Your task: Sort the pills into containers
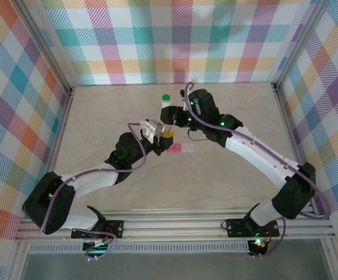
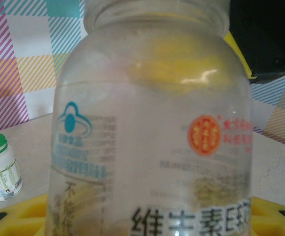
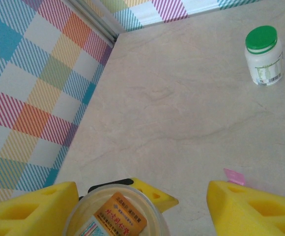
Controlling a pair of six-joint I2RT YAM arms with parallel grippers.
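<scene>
Grips a clear bottle (image 2: pixel 152 123) in the left gripper (image 1: pixel 158 133), just beyond the pill-box strip (image 1: pixel 175 150); holds the right gripper (image 3: pixel 141 196) wide open there too. Has the strip's containers (image 1: pixel 186 150) lying flat; green-capped white bottle (image 1: pixel 165 100) well beyond the strip.

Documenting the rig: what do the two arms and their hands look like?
The left arm and right arm have white links, black joint housings, small green lights and a purple cable alongside. The left hand and right hand carry chunky yellow fingers with recessed pockets.
</scene>
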